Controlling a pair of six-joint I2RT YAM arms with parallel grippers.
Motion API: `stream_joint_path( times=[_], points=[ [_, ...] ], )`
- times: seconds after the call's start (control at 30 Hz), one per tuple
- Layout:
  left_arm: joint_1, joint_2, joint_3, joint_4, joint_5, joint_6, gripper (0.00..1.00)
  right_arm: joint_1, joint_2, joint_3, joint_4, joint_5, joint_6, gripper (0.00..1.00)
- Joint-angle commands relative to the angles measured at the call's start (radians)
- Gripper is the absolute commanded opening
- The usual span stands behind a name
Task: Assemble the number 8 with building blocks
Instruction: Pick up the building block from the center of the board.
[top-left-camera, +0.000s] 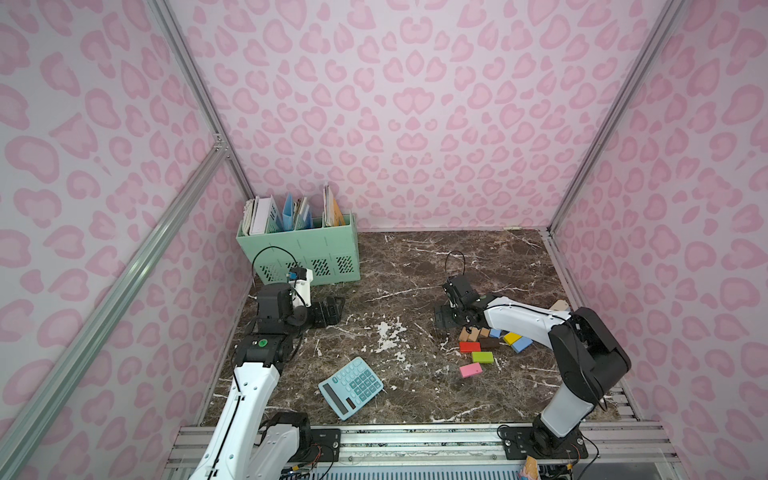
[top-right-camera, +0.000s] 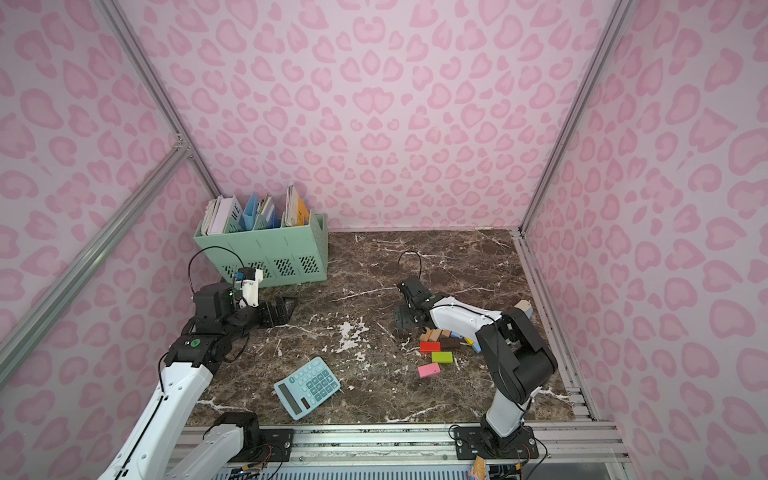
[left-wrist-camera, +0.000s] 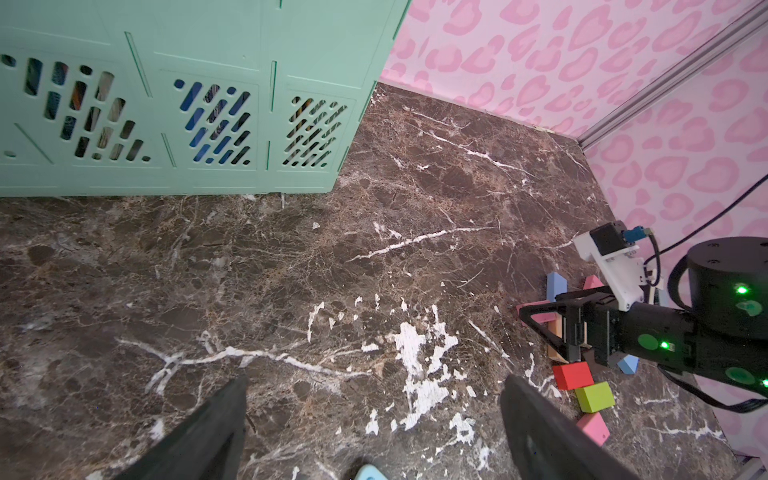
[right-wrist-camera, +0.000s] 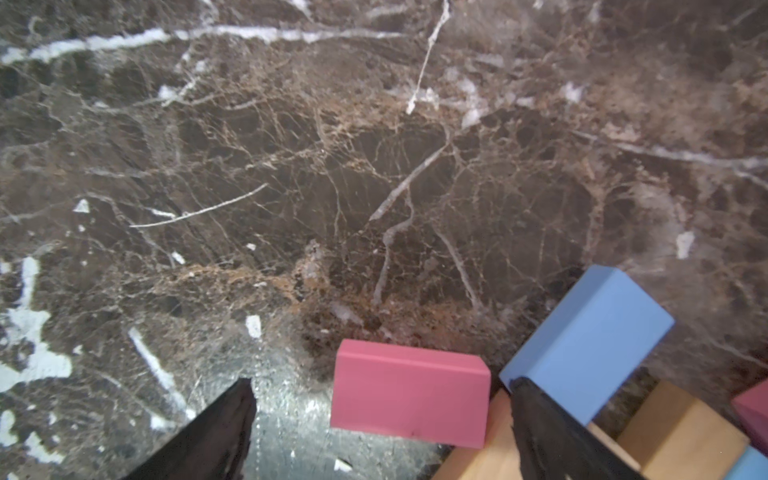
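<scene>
The building blocks (top-left-camera: 490, 343) lie in a loose heap in the lower right part of both top views, on the dark marbled desk (top-left-camera: 415, 266). No figure 8 is begun yet. The right pincer (top-left-camera: 445, 316) is at the upper left edge of this heap, so the right arm is clearly the nearer one. The left pincer (top-left-camera: 332, 309) is well apart, at the left of the frame, near the mint-green file box (top-left-camera: 307, 249).

In the right wrist view the jaws of the right pincer stand wide apart and grip nothing. A pink block (right-wrist-camera: 409, 390) lies between them, close to the jaw at the lower right of the frame and apart from the jaw at the lower left. Its long axis runs across the frame, from one jaw toward the other (so a closing would meet its short ends, as I judge). Just beside it, a light-blue block (right-wrist-camera: 590, 340) slants toward the upper right, and bare wood blocks (right-wrist-camera: 685, 432) fill the bottom right corner.

The blocks are small, rectangular and matte, with sharp edges. A red block (top-left-camera: 470, 347), a green block (top-left-camera: 482, 357) and a second pink block (top-left-camera: 471, 369) lie in a short column at the lower edge of the heap in both top views.

The left pincer is also open, with only bare desk between its jaws.
</scene>
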Motion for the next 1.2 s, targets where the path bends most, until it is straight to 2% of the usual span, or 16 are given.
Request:
stream_joint_path(
  times=[0.0, 0.27, 0.43, 0.63, 0.77, 0.9, 1.17],
  points=[
    [0.001, 0.000, 0.004, -0.011, 0.001, -0.003, 0.97, 0.000, 0.009, -0.006, 0.001, 0.006, 0.022, 0.94],
    [0.001, -0.001, 0.006, -0.015, -0.002, -0.001, 0.97, 0.000, 0.041, 0.000, 0.002, 0.016, 0.044, 0.89],
    [0.001, -0.001, 0.006, -0.017, -0.004, -0.001, 0.96, 0.002, 0.057, 0.005, -0.006, 0.022, 0.057, 0.81],
    [0.000, -0.005, 0.006, -0.019, -0.003, -0.001, 0.96, 0.015, 0.052, 0.004, -0.010, 0.038, 0.079, 0.63],
    [0.001, -0.006, 0.007, -0.021, -0.008, -0.001, 0.95, 0.046, 0.056, 0.017, -0.012, 0.062, 0.102, 0.58],
    [0.001, -0.009, 0.005, -0.024, -0.014, -0.001, 0.95, 0.093, 0.098, 0.110, -0.102, 0.122, 0.141, 0.52],
    [0.001, -0.017, 0.006, -0.028, -0.041, 0.001, 0.94, 0.231, 0.236, 0.391, -0.256, 0.153, 0.176, 0.50]
  ],
)
